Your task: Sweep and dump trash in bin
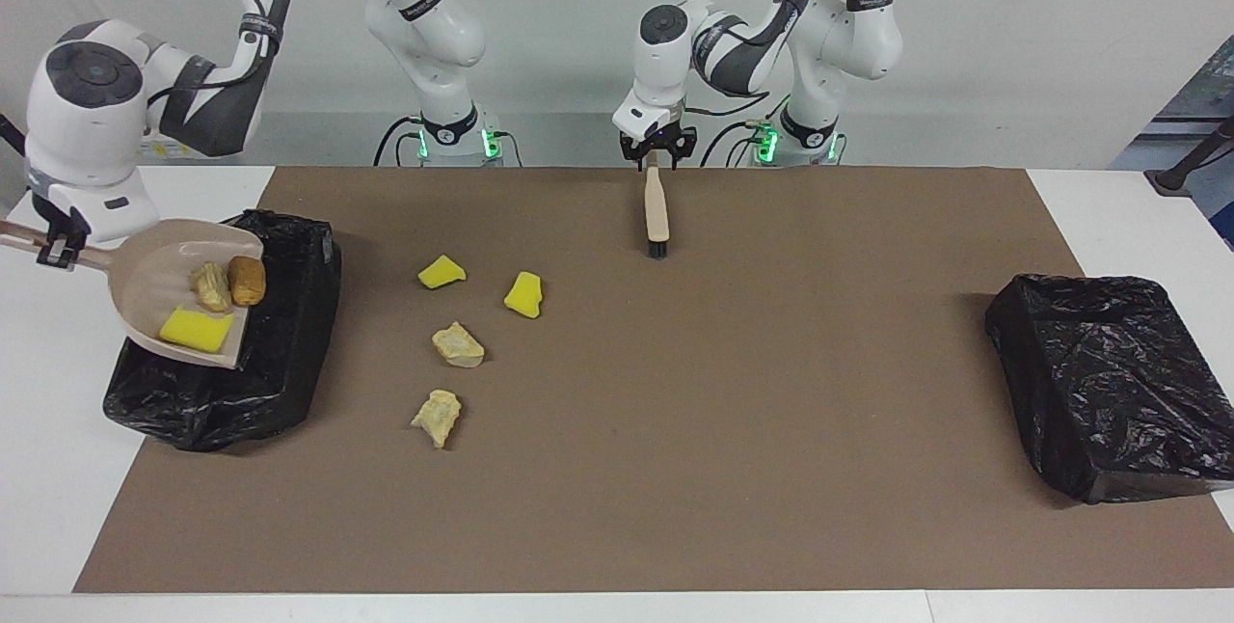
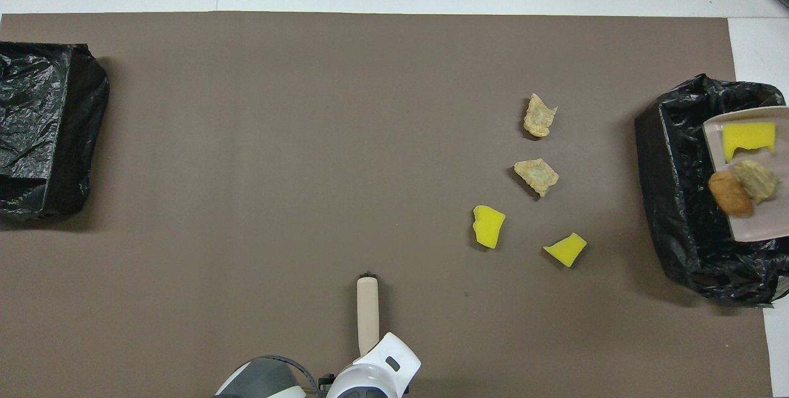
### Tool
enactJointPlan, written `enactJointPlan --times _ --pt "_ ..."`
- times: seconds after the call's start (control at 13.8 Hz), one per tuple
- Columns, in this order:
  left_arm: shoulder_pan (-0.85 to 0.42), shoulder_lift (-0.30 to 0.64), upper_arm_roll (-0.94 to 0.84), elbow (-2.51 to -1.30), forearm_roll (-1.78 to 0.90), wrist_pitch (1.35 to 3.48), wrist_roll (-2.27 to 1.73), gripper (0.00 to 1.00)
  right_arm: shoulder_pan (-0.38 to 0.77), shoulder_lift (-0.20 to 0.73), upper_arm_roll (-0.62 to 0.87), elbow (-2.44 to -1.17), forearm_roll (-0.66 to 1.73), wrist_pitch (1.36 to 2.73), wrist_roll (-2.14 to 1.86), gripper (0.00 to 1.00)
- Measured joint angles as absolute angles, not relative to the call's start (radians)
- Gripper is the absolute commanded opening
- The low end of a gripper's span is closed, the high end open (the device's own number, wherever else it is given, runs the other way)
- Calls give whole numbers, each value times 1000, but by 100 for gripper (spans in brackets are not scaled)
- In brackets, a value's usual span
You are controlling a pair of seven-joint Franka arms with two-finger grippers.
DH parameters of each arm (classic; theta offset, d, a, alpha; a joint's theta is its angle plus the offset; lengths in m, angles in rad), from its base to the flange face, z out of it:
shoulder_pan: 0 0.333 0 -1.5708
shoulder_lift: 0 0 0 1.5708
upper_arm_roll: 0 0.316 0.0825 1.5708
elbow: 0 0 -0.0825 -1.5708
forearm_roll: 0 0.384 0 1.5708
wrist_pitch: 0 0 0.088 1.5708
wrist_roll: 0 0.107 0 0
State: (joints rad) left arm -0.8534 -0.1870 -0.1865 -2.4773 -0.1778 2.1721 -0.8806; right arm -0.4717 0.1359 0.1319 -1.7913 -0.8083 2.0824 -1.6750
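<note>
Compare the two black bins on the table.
The bin at the right arm's end has the loaded dustpan raised over it; the bin at the left arm's end has nothing over it. The first shows an open mouth in the overhead view, while the other's bag looks folded across its top. Both are lined with crinkled black plastic and sit at the mat's ends.

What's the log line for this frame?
right gripper: shut on dustpan, over black bin | load: three trash pieces | mat: four trash pieces loose | left gripper: at brush handle
</note>
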Motion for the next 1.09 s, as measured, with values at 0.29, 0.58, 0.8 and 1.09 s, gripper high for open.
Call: enactJointPlan --times 0.29,0.58,0.8,1.09 --pt "-786 -188 -184 -2404 -177 2096 -820 100 -471 119 133 -1810 -892 2091 -1659 0" --pt "-587 -188 -178 -2287 -77 2022 -656 100 -481 88 129 -1774 -895 2087 -1701 0" --pt "-406 -188 -174 -2206 -64 1997 -464 100 -481 84 131 -1773 -770 2087 -1701 0" --pt "-195 -183 -172 -2070 -63 1935 -230 100 -422 87 145 -1778 -616 2057 -1661 0"
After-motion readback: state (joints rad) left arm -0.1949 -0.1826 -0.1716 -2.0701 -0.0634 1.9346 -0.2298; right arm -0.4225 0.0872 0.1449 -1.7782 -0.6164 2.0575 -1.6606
